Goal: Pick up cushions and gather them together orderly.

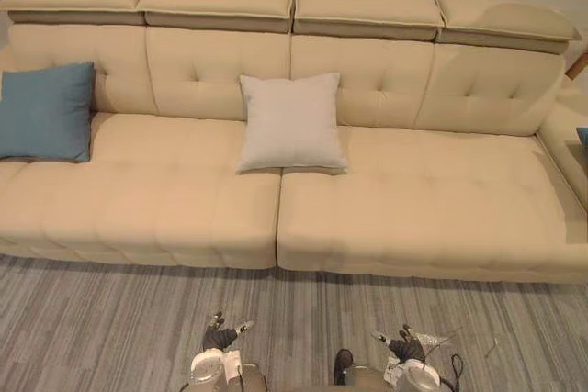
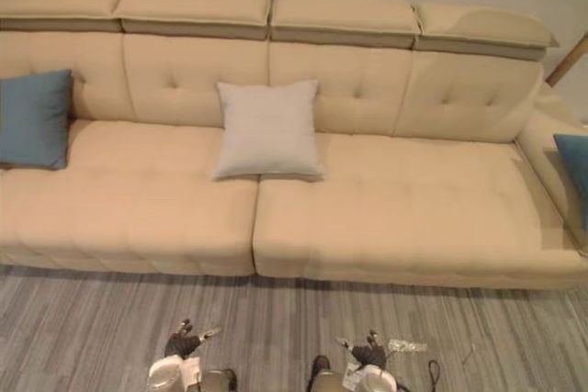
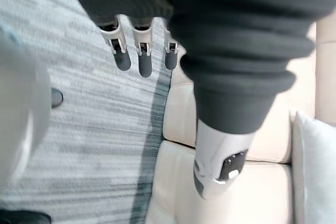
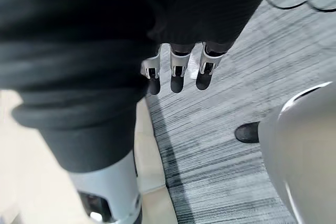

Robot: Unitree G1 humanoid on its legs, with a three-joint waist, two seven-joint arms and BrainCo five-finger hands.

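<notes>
A: How is the left robot hand [image 1: 219, 337]?

B: Open. Its fingers [image 3: 144, 65] hang straight and its thumb [image 3: 214, 167] stands apart from them, with nothing between. It hangs low over the grey floor [image 1: 110, 319], just short of the sofa [image 1: 413, 208] front.

A: And the right robot hand [image 1: 406, 348]?

B: The same: fingers [image 4: 177, 77] straight, thumb [image 4: 113, 195] apart, gripping nothing. It hangs over the floor level with the left one, the two well apart.

A: Where are the cushions from there?

B: All on the sofa, beyond both robot hands. The white cushion [image 1: 291, 123] is nearest, ahead of the left robot hand and a little toward the right one. It stands on the seat, leaning back against the backrest, and its lower edge crosses the seam between the two seat sections.

A: The others?

B: A blue cushion [image 1: 46, 112] sits far out to the left of the left robot hand, at the sofa's left end, upright against the backrest. A second blue cushion [image 2: 574, 172] lies far out to the right of the right robot hand, on the corner piece at the right end; just its edge shows.

A: Do any touch?

B: No, the three cushions are well apart from one another.
</notes>
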